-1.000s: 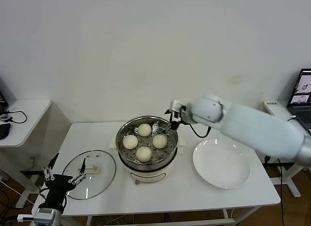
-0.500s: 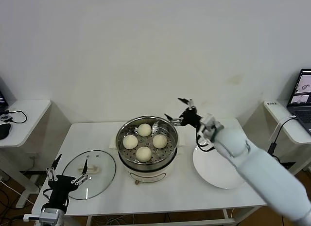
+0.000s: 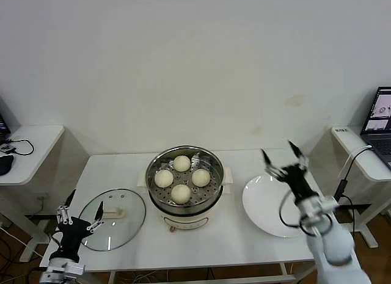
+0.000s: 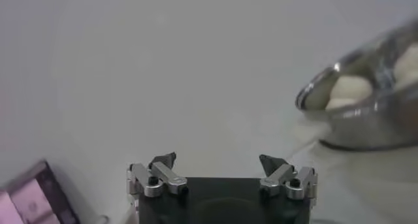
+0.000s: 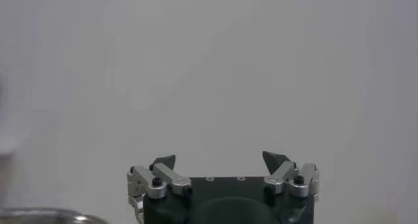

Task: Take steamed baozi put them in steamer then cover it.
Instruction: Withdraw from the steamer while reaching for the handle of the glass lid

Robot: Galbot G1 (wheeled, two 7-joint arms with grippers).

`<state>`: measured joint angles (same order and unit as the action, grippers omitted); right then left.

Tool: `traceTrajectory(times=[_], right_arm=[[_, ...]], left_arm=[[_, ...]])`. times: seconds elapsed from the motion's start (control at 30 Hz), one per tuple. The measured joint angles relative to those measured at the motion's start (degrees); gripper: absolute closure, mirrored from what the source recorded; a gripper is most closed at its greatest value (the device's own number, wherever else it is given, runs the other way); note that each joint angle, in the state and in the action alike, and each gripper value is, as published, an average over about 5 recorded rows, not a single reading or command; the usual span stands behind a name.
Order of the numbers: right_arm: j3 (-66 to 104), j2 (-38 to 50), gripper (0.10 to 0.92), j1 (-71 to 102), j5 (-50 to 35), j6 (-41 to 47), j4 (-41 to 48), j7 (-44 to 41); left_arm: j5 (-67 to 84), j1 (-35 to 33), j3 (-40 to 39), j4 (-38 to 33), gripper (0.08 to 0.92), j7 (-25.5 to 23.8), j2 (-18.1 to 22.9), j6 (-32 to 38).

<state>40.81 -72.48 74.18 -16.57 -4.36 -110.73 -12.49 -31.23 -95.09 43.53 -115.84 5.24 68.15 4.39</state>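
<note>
Several cream-white baozi lie on the perforated tray of the steel steamer at the table's middle, with no lid on the pot. The glass cover lies flat on the table to its left, cream handle up. My left gripper hovers open and holds nothing at the cover's near-left rim. My right gripper is open with nothing in it, raised over the far edge of the white plate, right of the steamer. The left wrist view shows the open left gripper, the steamer and a baozi.
The white plate holds nothing. Small white side tables stand at the left and right, the right one with a laptop. The right wrist view shows the open right gripper against the bare wall.
My right arm has drawn back from the steamer's far right rim, swinging right to above the plate, with nothing in its fingers. The left gripper shifted only slightly by the cover.
</note>
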Motion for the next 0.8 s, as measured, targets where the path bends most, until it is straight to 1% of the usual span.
traceTrajectory(times=[0.2,0.37,0.57,0.8], right_arm=[[6.3,-5.1,0.202,9.6,0.3,-1.5,-1.8,-1.1],[9.0,-8.1,0.203,14.1,0.9,-2.4,-2.2,-1.7],[10.7,-10.6,0.203,17.3,2.0,-3.3,-2.8,-1.9],[12.1,-12.5,0.203,19.8,3.0,-4.0,-3.3,-1.6]], left_arm=[[-17.5,-0.1,-0.6,5.6,0.177,1.9,-0.6,2.1],[-28.5,0.6,-1.6,9.4,0.177,2.7,-1.0,2.2],[-36.0,2.6,-3.2,13.4,0.177,2.7,-1.8,2.0],[-40.2,6.7,-5.2,18.0,0.177,2.3,-2.7,1.9]])
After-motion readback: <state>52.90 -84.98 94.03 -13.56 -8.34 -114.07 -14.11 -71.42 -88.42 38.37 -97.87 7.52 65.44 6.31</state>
